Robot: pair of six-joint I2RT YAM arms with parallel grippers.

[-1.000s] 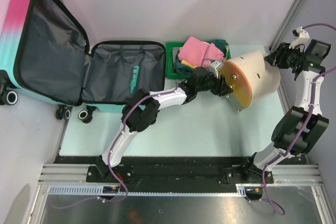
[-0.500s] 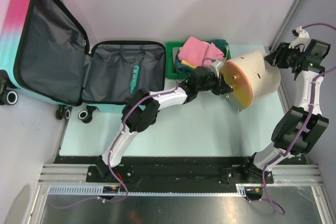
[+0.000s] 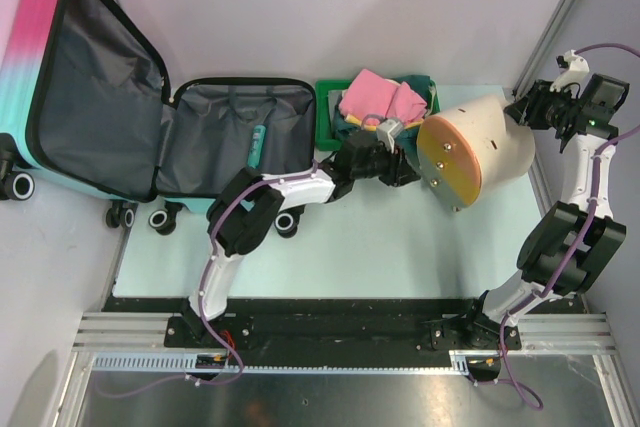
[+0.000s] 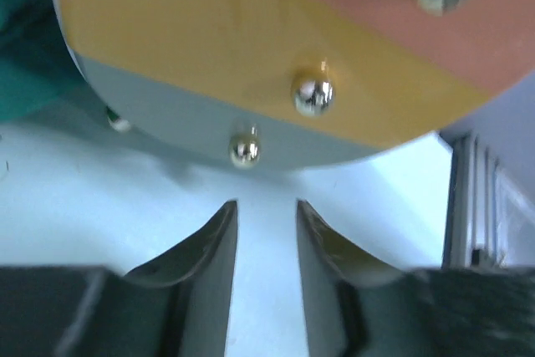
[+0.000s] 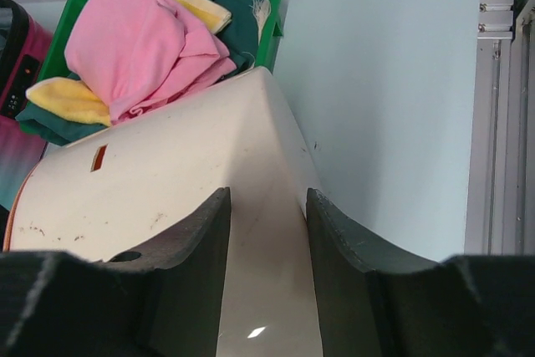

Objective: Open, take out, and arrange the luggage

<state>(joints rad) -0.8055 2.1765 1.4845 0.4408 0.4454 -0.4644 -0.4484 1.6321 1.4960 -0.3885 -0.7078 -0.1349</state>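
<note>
Though unzipped and spread open, touched by neither gripper

From above: luggage (image 3: 100, 97) at far left corner, lid propped up, grey lining bared. Left gripper (image 3: 416, 165) near far edge, just short of orange end of white-and-orange cylinder (image 3: 490, 137); right gripper (image 3: 518, 112) at its white end by right edge.
Left wrist: fingers slightly parted, empty.
Right wrist: fingers parted over white wall; cannot tell whether gripping.

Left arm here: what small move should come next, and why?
Probably close the left gripper on the cylinder's orange end. It is open and empty just off the cylinder's orange face, and the right gripper is already at the white end.
</note>
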